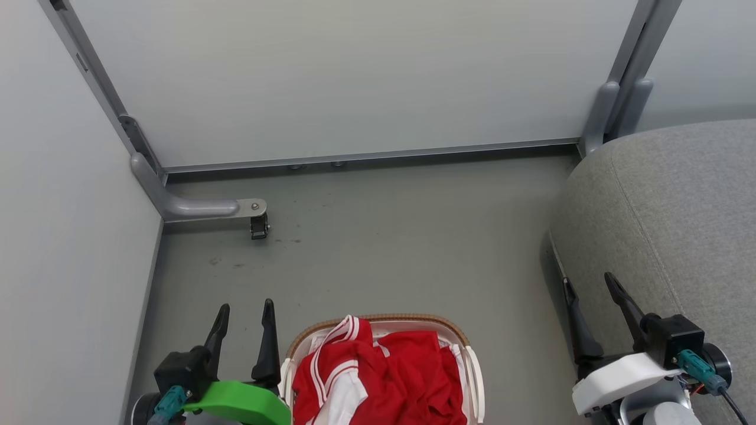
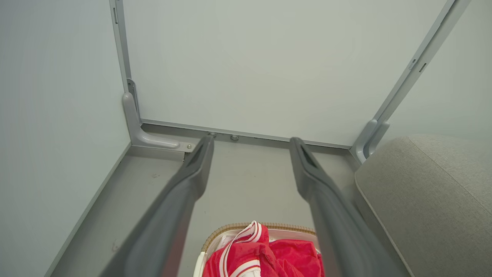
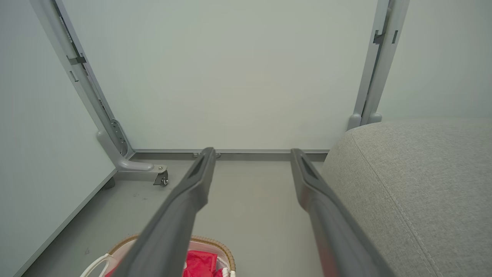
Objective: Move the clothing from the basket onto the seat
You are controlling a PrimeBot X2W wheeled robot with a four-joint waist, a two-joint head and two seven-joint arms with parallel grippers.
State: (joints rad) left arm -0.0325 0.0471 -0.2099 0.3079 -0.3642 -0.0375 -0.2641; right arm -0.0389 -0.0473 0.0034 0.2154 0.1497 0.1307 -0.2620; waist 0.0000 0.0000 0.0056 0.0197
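Observation:
Red clothing [image 1: 384, 372], one piece with white stripe trim, lies heaped in the oval basket [image 1: 440, 323] with a brown woven rim at the bottom centre of the head view. The clothing [image 2: 265, 256] and basket rim [image 2: 230, 227] also show low in the left wrist view, and the basket [image 3: 213, 244] in the right wrist view. My left gripper [image 1: 246, 311] stands open just left of the basket, empty. My right gripper [image 1: 589, 284] is open and empty beside the grey seat [image 1: 679, 218], which fills the right side. The seat [image 2: 430, 192] [image 3: 415, 184] appears in both wrist views.
Pale partition walls [image 1: 354, 77] close off the back and left. A grey metal foot with a small caster [image 1: 258, 225] sticks out on the floor at the back left. Grey floor [image 1: 401, 248] lies between the basket, the back wall and the seat.

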